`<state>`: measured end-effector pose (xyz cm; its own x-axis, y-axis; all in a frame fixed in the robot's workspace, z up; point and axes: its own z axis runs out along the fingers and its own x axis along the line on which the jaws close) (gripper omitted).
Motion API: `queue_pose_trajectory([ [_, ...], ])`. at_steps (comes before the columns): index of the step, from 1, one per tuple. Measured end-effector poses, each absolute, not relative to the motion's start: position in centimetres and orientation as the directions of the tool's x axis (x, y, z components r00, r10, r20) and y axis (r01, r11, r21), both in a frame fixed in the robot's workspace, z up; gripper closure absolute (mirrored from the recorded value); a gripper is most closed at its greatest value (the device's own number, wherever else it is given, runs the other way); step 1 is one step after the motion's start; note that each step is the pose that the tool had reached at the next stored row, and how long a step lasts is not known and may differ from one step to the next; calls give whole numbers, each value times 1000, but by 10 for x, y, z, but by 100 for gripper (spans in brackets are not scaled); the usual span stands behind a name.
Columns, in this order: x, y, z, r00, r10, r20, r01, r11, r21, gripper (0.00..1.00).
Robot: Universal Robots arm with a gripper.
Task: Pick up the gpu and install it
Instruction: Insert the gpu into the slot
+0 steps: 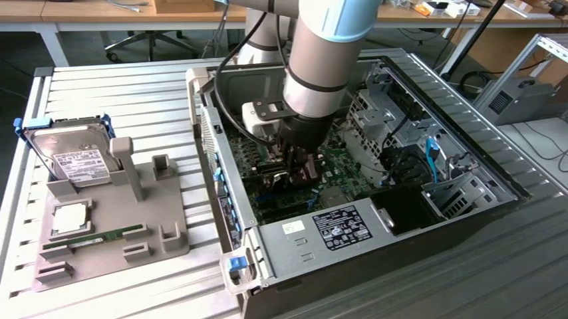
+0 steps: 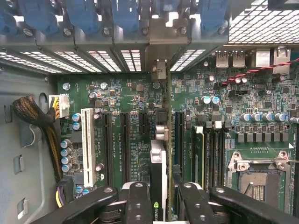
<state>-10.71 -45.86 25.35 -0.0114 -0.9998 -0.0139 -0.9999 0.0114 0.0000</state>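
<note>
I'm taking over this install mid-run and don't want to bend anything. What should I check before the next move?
1. Slim green card with black heatsink and silver bracket held in the end effector: ok.
2. Card edge-on over the black motherboard slots: ok.
3. Card fully seated in a slot: cannot tell.
4. Bracket lined up with the rear opening: cannot tell.
5. Braided black cable clear of the card: ok.
6. Silver hard drive on the grey holder, away from the arm: ok.

surface: pale slatted metal table [image 1: 116, 86] | behind: long light wooden desk [image 1: 89, 13], black wheeled office chair base [image 1: 146, 43] | floor: dark
</note>
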Motion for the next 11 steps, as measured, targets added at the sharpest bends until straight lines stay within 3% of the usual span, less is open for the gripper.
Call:
queue_pose_trajectory([
  [11, -111, -459, 253, -11, -1000, -14, -1000, 11, -5, 72],
])
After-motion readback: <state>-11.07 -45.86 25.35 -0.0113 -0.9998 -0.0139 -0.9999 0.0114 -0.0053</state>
